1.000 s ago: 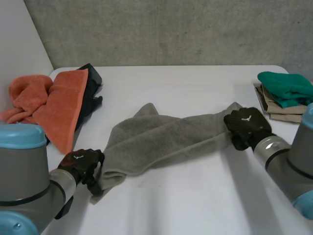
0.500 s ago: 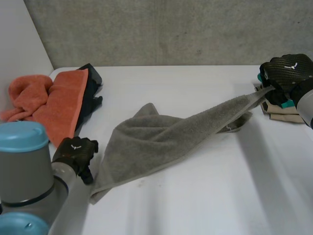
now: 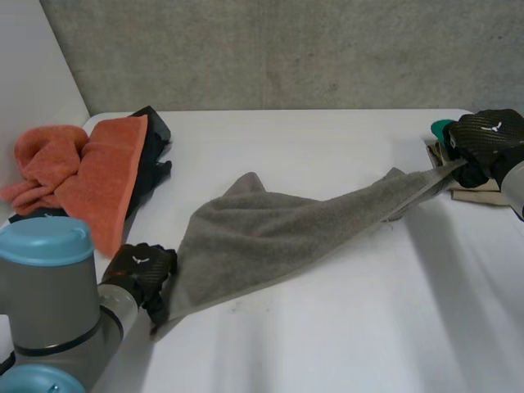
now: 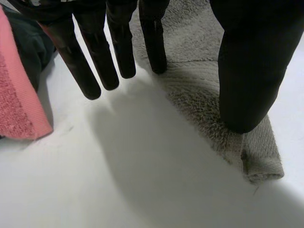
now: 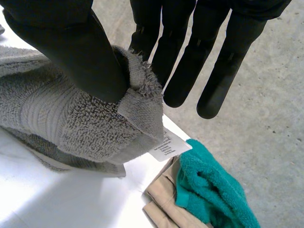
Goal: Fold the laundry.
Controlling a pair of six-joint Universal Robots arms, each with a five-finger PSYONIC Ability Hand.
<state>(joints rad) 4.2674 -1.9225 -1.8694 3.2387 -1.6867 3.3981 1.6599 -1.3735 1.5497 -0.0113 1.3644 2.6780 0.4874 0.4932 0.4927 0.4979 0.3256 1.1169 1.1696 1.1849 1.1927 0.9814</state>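
Observation:
A grey towel (image 3: 278, 233) lies stretched across the table from near left to far right. My right hand (image 3: 485, 135) holds its far right corner raised off the table. In the right wrist view my right hand (image 5: 71, 47) pinches that corner, with its white label, between thumb and a finger, and the grey towel (image 5: 71, 123) hangs below. My left hand (image 3: 141, 268) rests at the towel's near left corner. In the left wrist view its fingers (image 4: 95, 61) are straight and spread over bare table, with the thumb above the edge of the grey towel (image 4: 199, 90), gripping nothing.
An orange towel (image 3: 90, 176) and a dark cloth (image 3: 154, 139) lie heaped at the far left. A folded stack of a teal cloth (image 5: 209, 190) on beige ones (image 3: 475, 194) sits just behind my right hand. A grey wall backs the table.
My right hand carried its towel corner up and out to the far right, pulling the towel taut. The bunched near corner now lies flat, and my left hand sits beside it again.

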